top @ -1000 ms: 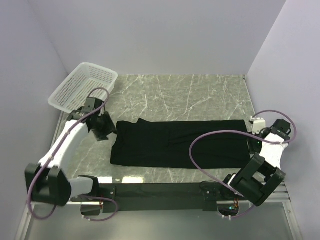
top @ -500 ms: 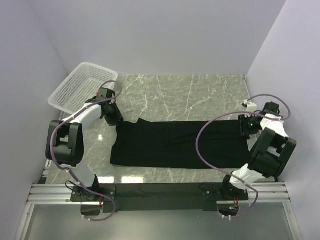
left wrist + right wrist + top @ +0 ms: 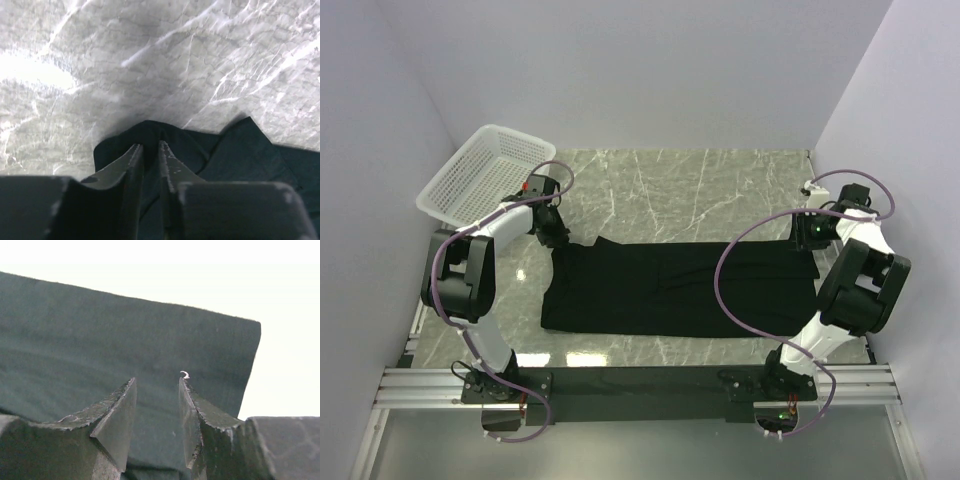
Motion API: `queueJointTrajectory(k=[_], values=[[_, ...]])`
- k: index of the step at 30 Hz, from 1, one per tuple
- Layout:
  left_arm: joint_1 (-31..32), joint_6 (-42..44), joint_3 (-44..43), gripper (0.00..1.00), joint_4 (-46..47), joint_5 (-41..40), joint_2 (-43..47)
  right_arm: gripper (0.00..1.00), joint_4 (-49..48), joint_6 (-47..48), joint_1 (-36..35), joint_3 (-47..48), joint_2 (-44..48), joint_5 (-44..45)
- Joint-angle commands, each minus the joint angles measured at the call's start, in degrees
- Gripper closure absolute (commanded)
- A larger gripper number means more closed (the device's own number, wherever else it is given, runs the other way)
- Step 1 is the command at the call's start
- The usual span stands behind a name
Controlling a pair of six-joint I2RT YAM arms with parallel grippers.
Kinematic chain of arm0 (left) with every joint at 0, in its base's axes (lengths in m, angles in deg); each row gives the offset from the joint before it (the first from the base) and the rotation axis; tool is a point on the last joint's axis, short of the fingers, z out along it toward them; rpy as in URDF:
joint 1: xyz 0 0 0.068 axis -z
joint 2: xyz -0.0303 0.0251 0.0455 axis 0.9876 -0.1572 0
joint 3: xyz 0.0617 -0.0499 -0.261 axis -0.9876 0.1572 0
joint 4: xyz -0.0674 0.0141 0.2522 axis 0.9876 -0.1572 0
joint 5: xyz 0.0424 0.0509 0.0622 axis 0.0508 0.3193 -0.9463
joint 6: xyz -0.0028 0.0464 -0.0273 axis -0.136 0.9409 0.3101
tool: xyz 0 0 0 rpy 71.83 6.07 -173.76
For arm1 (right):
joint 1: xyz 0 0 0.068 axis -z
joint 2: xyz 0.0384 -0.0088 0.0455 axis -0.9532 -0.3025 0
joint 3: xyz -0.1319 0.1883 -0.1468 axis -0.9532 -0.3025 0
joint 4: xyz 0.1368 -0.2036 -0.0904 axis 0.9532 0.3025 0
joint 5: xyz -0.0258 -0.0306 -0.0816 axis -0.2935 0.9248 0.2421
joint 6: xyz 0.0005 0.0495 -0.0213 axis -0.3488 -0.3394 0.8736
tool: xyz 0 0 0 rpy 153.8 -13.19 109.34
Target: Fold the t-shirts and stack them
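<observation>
A black t-shirt (image 3: 670,290) lies folded into a long band across the marble table (image 3: 700,190). My left gripper (image 3: 557,238) is at its far left corner. In the left wrist view the jaws (image 3: 151,146) stand nearly together with a raised fold of the dark cloth (image 3: 240,150) pinched between the tips. My right gripper (image 3: 807,238) hovers at the far right corner. In the right wrist view its fingers (image 3: 157,382) stand apart, and the flat cloth (image 3: 100,330) lies beneath them near its right edge.
A white mesh basket (image 3: 485,175) stands at the far left, just behind the left arm. Lilac walls close in the table on three sides. Both arms' purple cables (image 3: 730,270) loop over the cloth and table.
Both arms swung toward the shirt's far corners. The left jaws narrowed and closed onto a fold of cloth at the left corner. The right jaws barely changed.
</observation>
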Motion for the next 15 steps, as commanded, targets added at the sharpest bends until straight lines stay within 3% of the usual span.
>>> queueJointTrajectory(k=[1, 7, 15], values=[[0.2, 0.8, -2.3, 0.80, 2.6, -2.1, -1.3, 0.54, -1.3, -2.7, -1.5, 2.8, -2.7, 1.9], [0.3, 0.3, -2.5, 0.99, 4.7, -2.7, -1.7, 0.54, -2.7, -5.5, -2.2, 7.5, -8.0, 5.2], [0.5, 1.2, -5.4, 0.99, 6.7, -4.1, -2.7, 0.53, -1.9, -6.5, -2.3, 12.2, -10.9, 5.1]])
